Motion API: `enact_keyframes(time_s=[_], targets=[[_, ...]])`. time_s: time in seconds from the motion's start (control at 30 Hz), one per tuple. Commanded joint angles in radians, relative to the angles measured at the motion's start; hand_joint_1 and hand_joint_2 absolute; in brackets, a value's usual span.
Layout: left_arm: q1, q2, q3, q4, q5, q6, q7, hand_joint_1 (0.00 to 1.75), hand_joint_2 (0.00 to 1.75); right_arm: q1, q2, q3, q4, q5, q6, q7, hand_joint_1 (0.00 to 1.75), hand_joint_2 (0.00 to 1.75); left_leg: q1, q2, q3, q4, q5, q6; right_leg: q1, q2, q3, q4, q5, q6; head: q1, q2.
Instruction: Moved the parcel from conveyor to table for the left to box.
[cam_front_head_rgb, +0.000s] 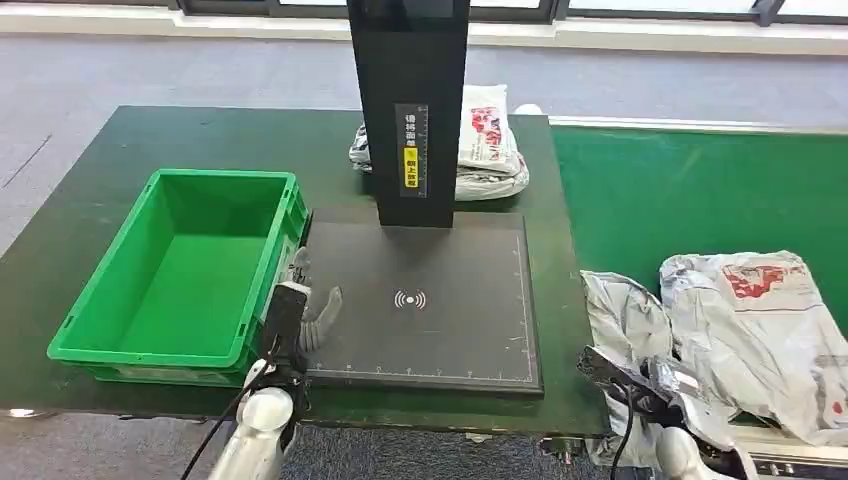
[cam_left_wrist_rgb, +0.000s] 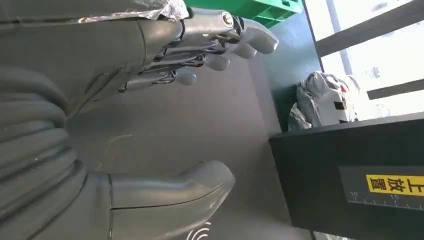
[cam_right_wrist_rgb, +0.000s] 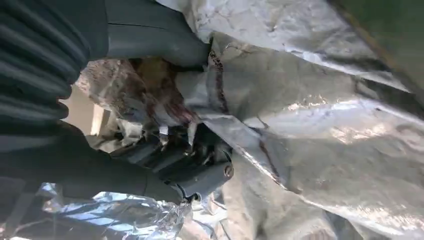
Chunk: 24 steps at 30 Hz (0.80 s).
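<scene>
Table (cam_front_head_rgb: 90, 215): crate (cam_front_head_rgb: 180, 275); scanner pad (cam_front_head_rgb: 425, 305)

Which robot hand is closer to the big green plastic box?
Left. The left hand hovers beside the green plastic box, over the black scanner pad. The right hand is far across, gripping a silver parcel.

Black post (cam_front_head_rgb: 408, 110) blocks pad's (cam_front_head_rgb: 430, 300) far edge, green bin (cam_front_head_rgb: 180, 270) walls left side

High head view, 2 close wrist views
</scene>
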Motion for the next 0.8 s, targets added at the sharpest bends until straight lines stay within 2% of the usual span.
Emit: enact_keyframes(time_s=[0.03,0.2,0.23,0.3,0.33,0.4,0.47,0.5,0.8], targets=[[-0.022,0.021,0.014,0.044,0.000,-0.011,-0.007,0.00,1.75,-0.092,0.090,-0.103,0.083,-0.350,0.025,-0.167,1.75,1.75,0.001,0.004,0.003,-0.002,0.000,-0.001,0.001,0.004,0.002,-0.002,0.001,-0.001,0.000,0.000],[-0.022,0.021,0.012,0.044,0.002,-0.012,-0.010,0.00,1.75,-0.089,0.092,-0.101,0.086,-0.392,0.020,-0.186,1.75,1.75,0.001,0.009,0.004,-0.002,-0.001,-0.002,0.001,0.010,0.001,-0.002,0.002,-0.002,0.000,0.000],[-0.027,0.024,0.010,0.050,0.005,-0.010,-0.018,0.00,1.75,-0.103,0.124,-0.151,0.097,-0.620,0.128,-0.297,1.75,1.75,0.001,0.009,0.006,-0.004,0.000,-0.002,0.001,0.010,0.002,-0.003,0.002,-0.003,0.000,0.000],[-0.065,0.025,0.003,0.120,0.024,-0.013,-0.067,0.00,1.75,-0.124,0.141,-0.217,0.162,-1.031,0.346,-0.364,1.75,1.75,0.001,0.009,0.006,-0.004,0.000,-0.002,0.001,0.009,0.002,-0.003,0.002,-0.003,0.000,0.000],[-0.083,0.020,0.003,0.156,0.029,-0.006,-0.085,0.00,1.75,-0.125,0.143,-0.203,0.165,-1.116,0.334,-0.379,1.75,1.75,0.001,0.007,0.005,-0.003,0.000,-0.002,0.001,0.007,0.002,-0.002,0.002,-0.002,0.000,0.000],[-0.108,0.010,0.002,0.211,0.037,0.003,-0.120,0.00,1.75,-0.141,0.164,-0.183,0.179,-1.392,0.404,-0.379,1.75,1.75,0.002,0.008,0.005,-0.003,0.000,-0.002,0.002,0.008,0.002,-0.003,0.002,-0.002,0.000,0.000],[-0.121,0.007,0.004,0.239,0.042,0.008,-0.139,0.00,1.75,-0.168,0.166,-0.142,0.184,-1.517,0.391,-0.387,1.75,1.75,0.002,0.011,0.007,-0.005,0.000,-0.003,0.002,0.012,0.003,-0.004,0.003,-0.003,0.000,0.000],[-0.121,0.007,0.004,0.241,0.043,0.008,-0.141,0.00,1.75,-0.170,0.161,-0.125,0.181,-1.528,0.377,-0.387,1.75,1.75,0.002,0.011,0.004,-0.002,-0.001,-0.002,0.002,0.011,0.000,-0.001,0.002,-0.002,0.000,0.000],[-0.117,0.009,0.004,0.233,0.044,0.005,-0.142,0.00,1.75,-0.166,0.151,-0.120,0.180,-1.543,0.371,-0.386,1.75,1.75,0.002,0.009,0.004,-0.002,0.000,-0.003,0.001,0.010,0.000,-0.001,0.002,-0.002,0.000,0.000]])
